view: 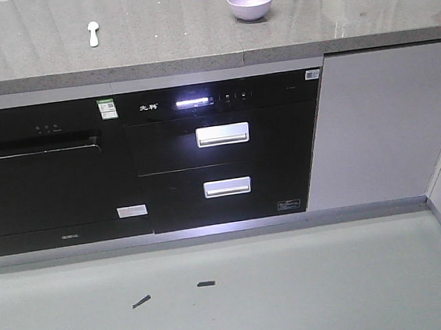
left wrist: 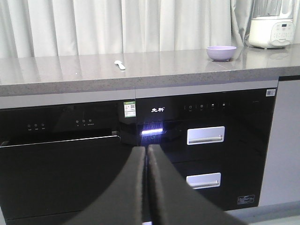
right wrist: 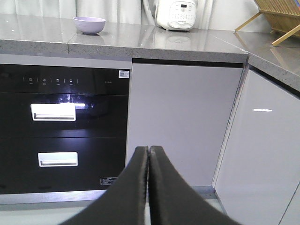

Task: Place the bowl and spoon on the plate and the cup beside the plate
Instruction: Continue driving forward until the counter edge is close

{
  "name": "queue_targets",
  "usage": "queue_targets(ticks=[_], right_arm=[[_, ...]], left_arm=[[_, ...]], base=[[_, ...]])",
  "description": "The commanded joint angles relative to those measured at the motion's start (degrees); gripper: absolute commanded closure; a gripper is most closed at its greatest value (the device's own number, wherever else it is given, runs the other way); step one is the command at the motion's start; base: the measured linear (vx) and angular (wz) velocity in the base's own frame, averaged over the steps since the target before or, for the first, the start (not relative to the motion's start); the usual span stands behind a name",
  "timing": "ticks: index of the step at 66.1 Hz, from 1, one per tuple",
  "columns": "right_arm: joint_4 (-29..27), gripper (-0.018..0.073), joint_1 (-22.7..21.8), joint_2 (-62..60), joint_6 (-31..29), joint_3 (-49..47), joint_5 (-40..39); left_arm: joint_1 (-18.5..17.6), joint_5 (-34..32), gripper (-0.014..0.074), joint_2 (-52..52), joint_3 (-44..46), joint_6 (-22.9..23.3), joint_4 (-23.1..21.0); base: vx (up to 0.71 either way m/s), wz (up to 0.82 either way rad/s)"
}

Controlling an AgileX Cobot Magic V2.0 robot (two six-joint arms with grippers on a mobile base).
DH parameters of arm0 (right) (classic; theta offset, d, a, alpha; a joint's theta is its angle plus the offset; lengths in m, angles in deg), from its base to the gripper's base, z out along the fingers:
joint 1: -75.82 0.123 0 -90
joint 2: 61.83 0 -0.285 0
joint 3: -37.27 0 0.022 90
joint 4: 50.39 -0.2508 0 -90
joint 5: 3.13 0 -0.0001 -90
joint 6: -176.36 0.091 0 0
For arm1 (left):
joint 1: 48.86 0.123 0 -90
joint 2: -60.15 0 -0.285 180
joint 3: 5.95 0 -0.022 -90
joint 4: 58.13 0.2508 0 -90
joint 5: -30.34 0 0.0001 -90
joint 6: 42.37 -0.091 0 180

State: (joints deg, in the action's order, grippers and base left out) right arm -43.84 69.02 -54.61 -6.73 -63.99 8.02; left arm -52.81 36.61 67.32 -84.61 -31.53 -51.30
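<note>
Purple bowl (view: 250, 4) is sitting upright on the grey worktop (view: 175, 36), set back a bit from the front edge, above the black drawer unit (view: 224, 161). The little white spoon (view: 93, 33) lies flat well apart from it along the same worktop, also back from the front edge. Left gripper (left wrist: 146, 154) and right gripper (right wrist: 148, 152) both are held level above worktop height in front of the cabinets, each pinched fully together with nothing in them.

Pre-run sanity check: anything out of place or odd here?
Two small dark scraps lie on the floor. The left black appliance's door looks slightly ajar at its top. Bowl and spoon sit normally on the counter; nothing spilled.
</note>
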Motion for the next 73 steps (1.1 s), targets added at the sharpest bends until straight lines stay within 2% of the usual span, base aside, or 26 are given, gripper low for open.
queue_targets(ticks=[1, 73], right_arm=[[0.19, 0.0565, -0.17, -0.72, -0.39, 0.97, -4.42], [0.19, 0.0565, -0.17, -0.72, -0.39, 0.97, -4.27]], left_arm=[[0.02, -4.05, 0.0602, -1.0, -1.72, 0.48, -0.03], [0.02, -4.05, 0.0602, -1.0, -1.72, 0.48, -0.03]], base=[[0.1, -0.01], [0.11, -0.02]])
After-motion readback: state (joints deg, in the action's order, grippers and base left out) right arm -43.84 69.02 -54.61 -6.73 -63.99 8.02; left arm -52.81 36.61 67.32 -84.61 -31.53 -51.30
